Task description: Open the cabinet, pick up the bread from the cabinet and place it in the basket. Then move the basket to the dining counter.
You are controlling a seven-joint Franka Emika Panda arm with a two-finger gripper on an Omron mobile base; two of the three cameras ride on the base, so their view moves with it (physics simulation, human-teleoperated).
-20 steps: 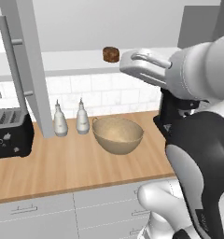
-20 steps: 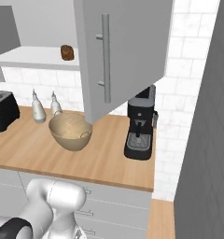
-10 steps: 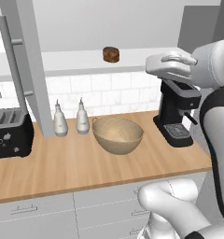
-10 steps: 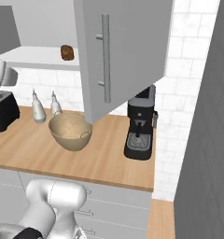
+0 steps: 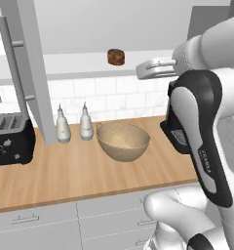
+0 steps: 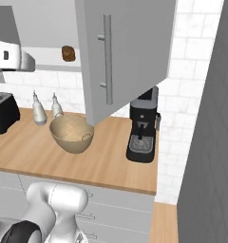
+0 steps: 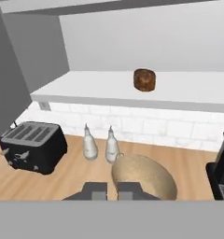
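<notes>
The cabinet stands open, its left door (image 5: pixel 26 73) and right door (image 6: pixel 130 52) swung out. The bread (image 5: pixel 116 56) (image 6: pixel 68 53) (image 7: pixel 144 80), a small dark brown chunk, sits on the white shelf (image 7: pixel 95 88). Below it on the wooden worktop stands the tan basket (image 5: pixel 123 141) (image 6: pixel 71 135) (image 7: pixel 143 176). My gripper (image 5: pixel 140 73) (image 6: pixel 32 62) (image 7: pixel 112 191) hovers at shelf height in front of the cabinet, a little right of the bread and apart from it. Its fingertips stand almost together, with nothing between them. The dining counter is out of view.
A black toaster (image 5: pixel 11 139) (image 7: pixel 32 147) sits at the left of the worktop. Two white bottles (image 5: pixel 63 126) (image 5: pixel 86 123) stand beside the basket. A black coffee machine (image 6: pixel 143 126) stands at the right, under the open right door. Grey drawers (image 5: pixel 41 219) run below the worktop.
The arm has swung round and my hand has come back left toward the bread, showing further into the right base view. Bread, basket and doors have stayed put.
</notes>
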